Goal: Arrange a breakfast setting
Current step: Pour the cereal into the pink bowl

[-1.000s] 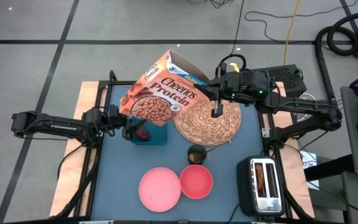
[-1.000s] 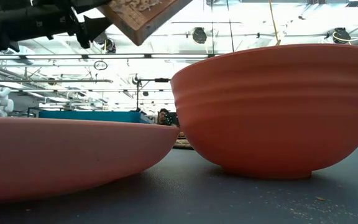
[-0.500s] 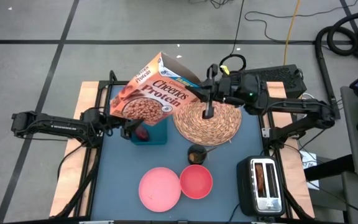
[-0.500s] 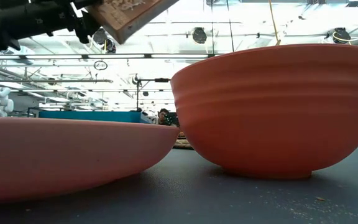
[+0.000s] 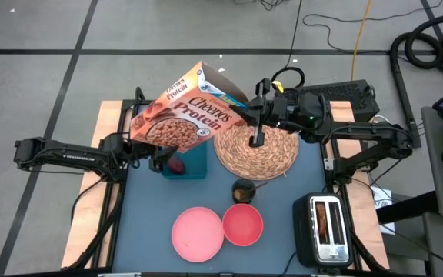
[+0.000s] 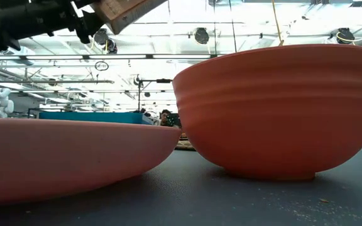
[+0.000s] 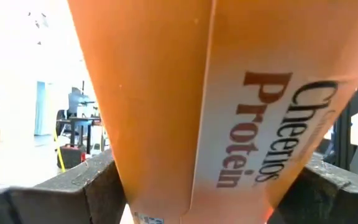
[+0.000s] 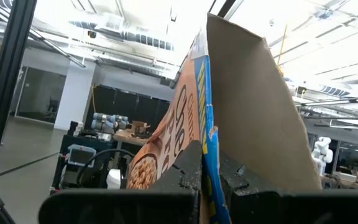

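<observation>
The orange Cheerios Protein box hangs tilted in the air over the table's far left, with its top open. My left gripper is open around its lower end and my right gripper is shut on its open top. The small dark-red fruit lies in a teal bin under the box. The round straw placemat lies flat at the far middle. The candle glass stands just in front of it. The pink plate and coral-red bowl rest side by side near the front edge. My open left gripper has the box's lower end between its two fingers, one on each side, with a corner edge of the box facing the wrist. The box is clear of the table and slants up away from the fingers. My right gripper pinches the edge of the box's open top between its two fingers, beside the raised brown flap. The fingers come from the table's right side, roughly level. The box is lifted clear and tilted.
A silver toaster stands at the near right. The plate and bowl fill the low view. Bare blue tabletop lies at the near left.
My right gripper has moved toward the table's left edge with the box's open top. The whole box has shifted left, and its lower end has swung further toward the left edge. Only my right gripper keeps its hold. The things on the table have stayed put.
</observation>
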